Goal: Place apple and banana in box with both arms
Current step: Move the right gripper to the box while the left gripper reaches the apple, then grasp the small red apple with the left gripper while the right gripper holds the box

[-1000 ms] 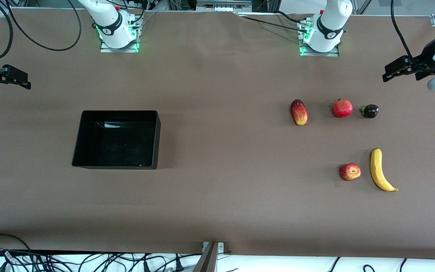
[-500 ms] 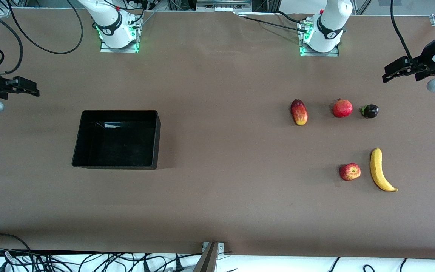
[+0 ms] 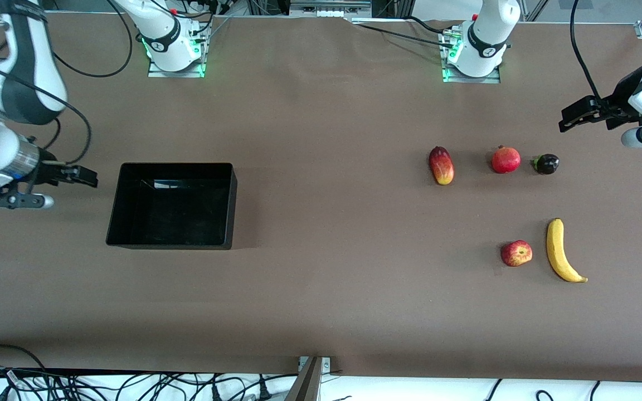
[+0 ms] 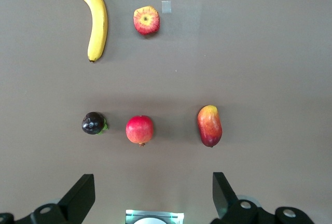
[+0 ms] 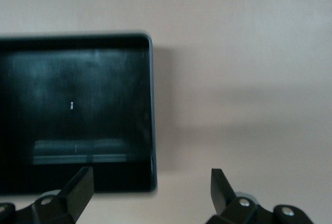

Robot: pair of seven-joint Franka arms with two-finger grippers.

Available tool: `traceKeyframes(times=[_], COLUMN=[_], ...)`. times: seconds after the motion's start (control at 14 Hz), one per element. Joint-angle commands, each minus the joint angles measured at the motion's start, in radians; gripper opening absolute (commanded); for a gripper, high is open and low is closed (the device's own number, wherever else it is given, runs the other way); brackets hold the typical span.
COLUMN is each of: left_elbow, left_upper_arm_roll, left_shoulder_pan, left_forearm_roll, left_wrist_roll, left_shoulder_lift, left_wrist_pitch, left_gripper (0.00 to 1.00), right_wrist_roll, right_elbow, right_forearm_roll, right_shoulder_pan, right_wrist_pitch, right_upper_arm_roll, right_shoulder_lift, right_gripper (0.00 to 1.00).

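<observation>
The apple (image 3: 516,253) lies on the table beside the banana (image 3: 562,250), toward the left arm's end. Both show in the left wrist view: the apple (image 4: 147,20) and the banana (image 4: 96,22). The black box (image 3: 176,211) stands empty toward the right arm's end and also shows in the right wrist view (image 5: 78,105). My left gripper (image 3: 567,118) is open and empty, in the air over bare table at the left arm's end; its jaws show wide apart (image 4: 153,193). My right gripper (image 3: 88,177) is open and empty over the table just beside the box's end; its jaws show wide apart (image 5: 150,187).
A mango (image 3: 441,165), a pomegranate (image 3: 505,160) and a dark mangosteen (image 3: 546,164) lie in a row farther from the front camera than the apple and banana. The arm bases stand at the table's edge farthest from the front camera. Cables hang along the edge nearest it.
The right arm has swung in from the table's end, and its gripper has come down beside the box. The left gripper has shifted slightly toward the fruit.
</observation>
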Motion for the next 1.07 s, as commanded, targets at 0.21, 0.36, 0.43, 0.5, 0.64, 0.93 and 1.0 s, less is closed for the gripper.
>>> traceKeyframes(times=[0.21,0.36,0.43,0.5,0.64,0.93,1.0], left_elbow=[-0.007,-0.004,-0.001,0.002,0.007,0.011,0.011], left_upper_arm_roll=[-0.009,-0.009,-0.009,-0.009,-0.008,-0.009,-0.009], left_shoulder_pan=[0.004,0.003,0.004,0.006,0.01,0.027,0.036], left_forearm_roll=[0.014,0.012,0.012,0.008,0.015,0.035,0.035], left_wrist_roll=[0.004,0.002,0.001,0.005,0.011,0.011,0.011], left_shoulder_lift=[0.069,0.149,0.201,0.253,0.312,0.422,0.459], left_wrist_pitch=[0.041,0.105,0.143,0.191,0.265,0.445,0.502], left_gripper=[1.0,1.0,1.0,1.0,1.0,1.0,1.0], right_wrist_roll=[0.041,0.041,0.041,0.041,0.032,0.014,0.008], right_elbow=[-0.297,-0.306,-0.306,-0.306,-0.321,-0.323,-0.323], right_forearm_roll=[0.009,0.009,0.009,0.009,0.007,0.007,0.007], right_shoulder_pan=[0.0,0.0,0.0,0.0,0.0,0.0,0.0], right_wrist_pitch=[0.507,0.529,0.53,0.53,0.53,0.522,0.522], right_upper_arm_roll=[0.008,0.008,0.008,0.008,0.008,0.008,0.008], right_shoulder_lift=[0.033,0.059,0.069,0.081,0.092,0.113,0.113], right_gripper=[1.0,1.0,1.0,0.96,0.66,0.07,0.05])
